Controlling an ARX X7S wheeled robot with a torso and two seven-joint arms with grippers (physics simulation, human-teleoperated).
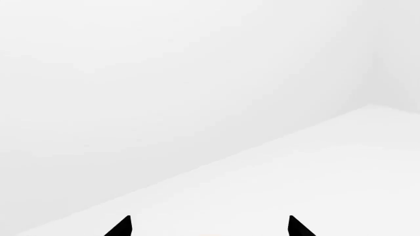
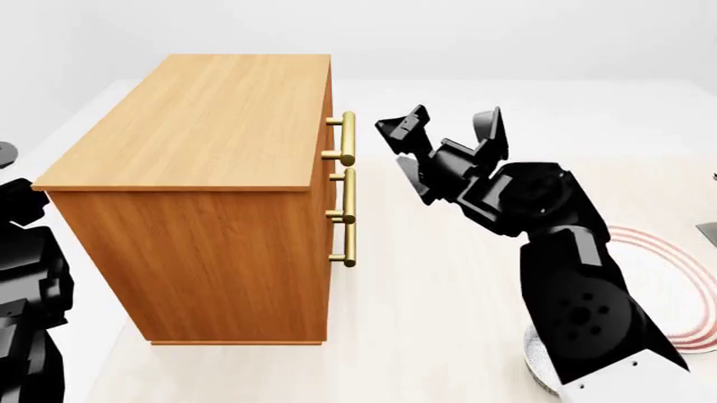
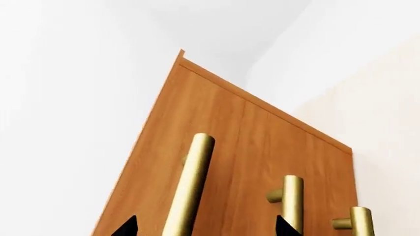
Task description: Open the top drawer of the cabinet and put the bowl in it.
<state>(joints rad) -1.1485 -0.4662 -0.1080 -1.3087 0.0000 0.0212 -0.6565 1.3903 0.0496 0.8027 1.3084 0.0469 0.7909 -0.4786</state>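
The orange-brown cabinet [image 2: 191, 151] stands left of centre, its three brass handles on the side facing right. The top drawer [image 3: 196, 113] is shut, and its handle [image 2: 348, 138] is the uppermost one. My right gripper [image 2: 442, 126] hovers open just right of that handle. In the right wrist view the handle [image 3: 190, 187] runs between the spread fingertips of the right gripper [image 3: 204, 227], apart from both. Only a speckled sliver of the bowl [image 2: 536, 359] shows, behind my right arm at the bottom. My left gripper [image 1: 210, 228] is open on empty white space.
A flat white plate with red rings [image 2: 677, 290] lies on the pale table at the right, partly behind my right arm. My left arm [image 2: 28, 285] hangs at the left edge, beside the cabinet. The two lower handles [image 2: 348, 222] sit below the top one.
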